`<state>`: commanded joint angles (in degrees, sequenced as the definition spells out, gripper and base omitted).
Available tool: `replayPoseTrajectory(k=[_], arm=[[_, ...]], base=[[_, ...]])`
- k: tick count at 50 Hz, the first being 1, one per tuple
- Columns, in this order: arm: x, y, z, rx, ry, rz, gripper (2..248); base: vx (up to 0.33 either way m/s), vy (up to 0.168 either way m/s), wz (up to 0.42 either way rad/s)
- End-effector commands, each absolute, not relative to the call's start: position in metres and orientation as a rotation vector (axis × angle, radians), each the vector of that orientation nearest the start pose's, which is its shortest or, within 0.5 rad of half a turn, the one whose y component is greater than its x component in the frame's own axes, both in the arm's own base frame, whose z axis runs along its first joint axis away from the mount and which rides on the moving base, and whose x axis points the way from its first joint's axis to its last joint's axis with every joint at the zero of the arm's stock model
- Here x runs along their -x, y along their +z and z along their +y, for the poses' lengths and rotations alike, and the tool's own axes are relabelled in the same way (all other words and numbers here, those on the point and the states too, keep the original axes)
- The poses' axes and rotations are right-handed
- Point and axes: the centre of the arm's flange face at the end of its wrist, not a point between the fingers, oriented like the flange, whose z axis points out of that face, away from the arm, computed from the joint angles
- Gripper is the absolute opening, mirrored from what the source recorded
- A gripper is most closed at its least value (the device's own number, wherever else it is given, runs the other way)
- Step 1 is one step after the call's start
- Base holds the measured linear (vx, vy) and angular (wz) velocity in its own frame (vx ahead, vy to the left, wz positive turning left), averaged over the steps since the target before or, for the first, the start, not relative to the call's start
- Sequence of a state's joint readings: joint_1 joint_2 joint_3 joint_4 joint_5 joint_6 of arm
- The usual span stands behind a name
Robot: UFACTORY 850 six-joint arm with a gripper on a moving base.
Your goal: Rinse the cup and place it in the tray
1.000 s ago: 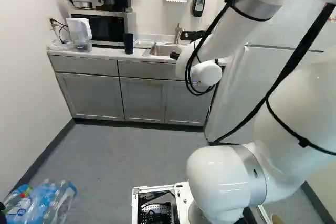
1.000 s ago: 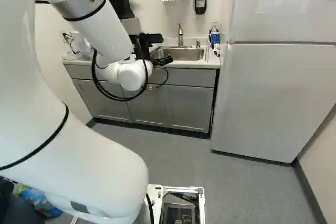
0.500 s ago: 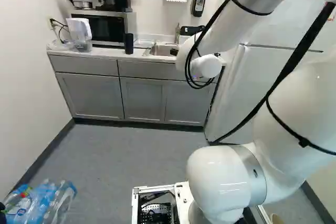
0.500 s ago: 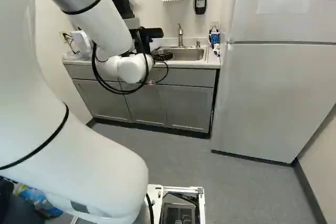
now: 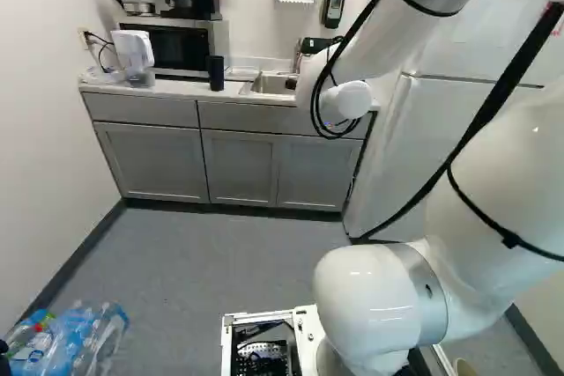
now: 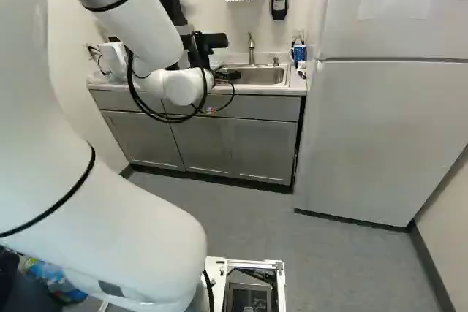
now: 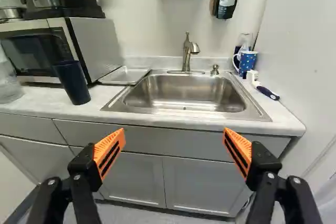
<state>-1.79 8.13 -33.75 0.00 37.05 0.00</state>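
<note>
Gripper (image 6: 228,75): fingers spread wide, slotted orange pads (image 7: 109,153) well apart
Cup (image 7: 73,83): dark blue, smooth, tapered, standing on the pale counter (image 7: 52,101) near the tray (image 7: 125,75); contents hidden
Tray shape: shallow, rectangular, beside the sink (image 7: 184,92)
Sink finish: shiny metal, rounded corners
Mug (image 7: 246,62): blue, white-dotted, handled
Pitcher (image 5: 135,52): clear body, white top, contents unclear

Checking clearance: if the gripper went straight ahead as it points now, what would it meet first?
Probably the counter's front edge, or the sink just past it; depth is unclear.
</note>
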Motion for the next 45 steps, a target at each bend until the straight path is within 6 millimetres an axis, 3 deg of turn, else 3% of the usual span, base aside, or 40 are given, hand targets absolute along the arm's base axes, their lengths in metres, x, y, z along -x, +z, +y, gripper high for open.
replayPoseTrajectory(k=[45], arm=[[-0.437, 0.549, -0.013, 2.513, -1.916, 0.038, 247]], base=[[0.0, 0.0, 0.0]])
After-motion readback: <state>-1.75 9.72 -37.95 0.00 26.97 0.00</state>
